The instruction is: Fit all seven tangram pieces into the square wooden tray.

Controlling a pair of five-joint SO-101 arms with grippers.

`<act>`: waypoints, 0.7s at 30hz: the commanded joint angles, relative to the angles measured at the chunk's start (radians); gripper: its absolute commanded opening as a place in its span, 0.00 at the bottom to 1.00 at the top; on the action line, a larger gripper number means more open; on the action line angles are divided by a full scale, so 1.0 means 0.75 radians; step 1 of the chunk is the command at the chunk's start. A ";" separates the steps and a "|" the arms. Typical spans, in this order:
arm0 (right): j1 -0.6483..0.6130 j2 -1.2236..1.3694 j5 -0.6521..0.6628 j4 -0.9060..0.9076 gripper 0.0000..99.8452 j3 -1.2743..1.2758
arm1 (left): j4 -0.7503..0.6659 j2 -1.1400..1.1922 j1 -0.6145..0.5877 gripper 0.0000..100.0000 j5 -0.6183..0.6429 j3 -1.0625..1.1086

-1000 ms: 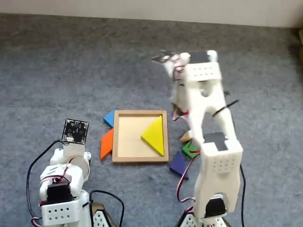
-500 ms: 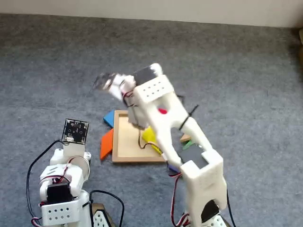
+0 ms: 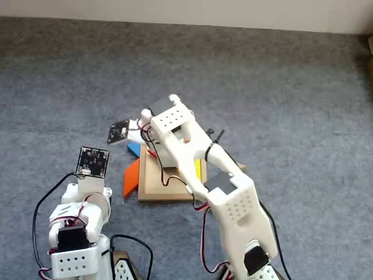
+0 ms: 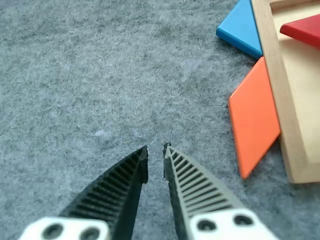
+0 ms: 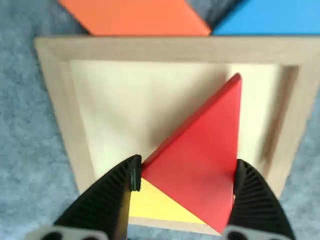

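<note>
The right gripper (image 5: 187,167) clamps the red triangle (image 5: 200,150) above the wooden tray (image 5: 55,100). Bare floor lies beyond the triangle's tip, away from the yellow triangle (image 5: 155,206) (already seated). The left gripper (image 4: 155,152), nearly closed, holds nothing.

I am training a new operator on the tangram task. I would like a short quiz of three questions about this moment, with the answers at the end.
1. True or false: the orange piece lies inside the wooden tray.
2. Which piece does the right gripper hold over the tray? A) a blue one B) the red triangle C) a green one
3. Complete: the piece already lying in the tray is ___ in colour.

Key: 1 false, it lies on the carpet beside the tray; 2 B; 3 yellow, the yellow piece.
</note>
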 commanded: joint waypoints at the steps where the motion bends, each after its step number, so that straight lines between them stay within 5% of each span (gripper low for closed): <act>1: -0.015 -0.024 0.014 -0.042 0.20 -0.015 | -0.010 -0.048 -0.011 0.07 0.000 0.026; 21: -0.005 -0.017 -0.186 -0.036 0.34 -0.120 | -0.010 -0.048 -0.011 0.07 0.000 0.026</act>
